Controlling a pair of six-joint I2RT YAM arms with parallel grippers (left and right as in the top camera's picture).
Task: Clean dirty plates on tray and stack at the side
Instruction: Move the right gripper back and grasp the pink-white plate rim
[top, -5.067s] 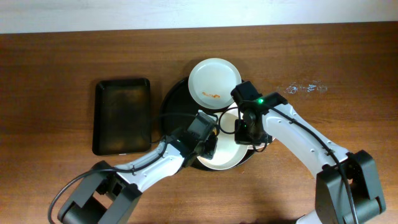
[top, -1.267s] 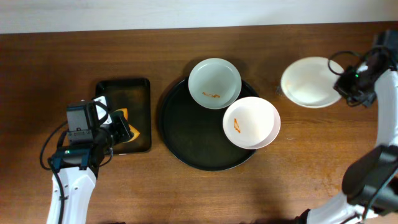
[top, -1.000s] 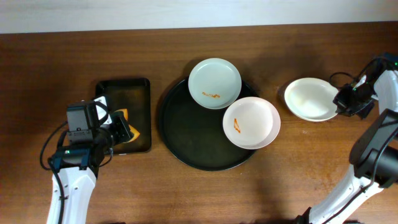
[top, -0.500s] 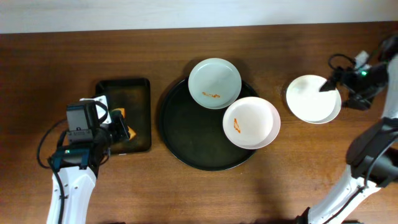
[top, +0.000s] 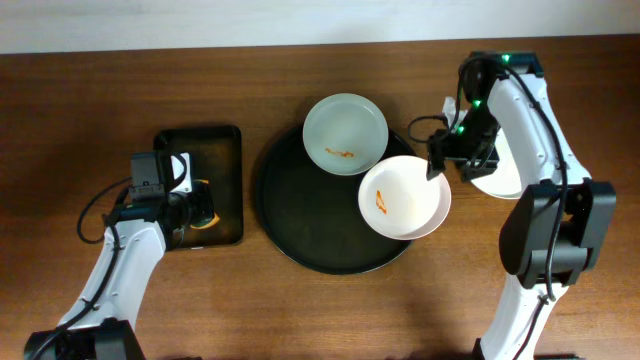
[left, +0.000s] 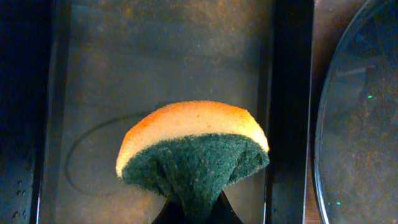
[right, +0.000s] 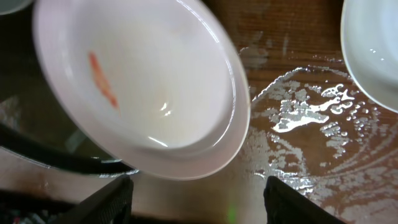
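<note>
Over the small tray, our left gripper pinches the sponge | right gripper hovers spread, empty, at the smeared near plate, right side of the round tray | step: second plate; next we likely grip it for scrubbing | far plate smeared too

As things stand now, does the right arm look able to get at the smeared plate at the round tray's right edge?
Probably yes. The right gripper hangs open just off the near rim of that plate, which overhangs the tray, and nothing lies between them.
</note>
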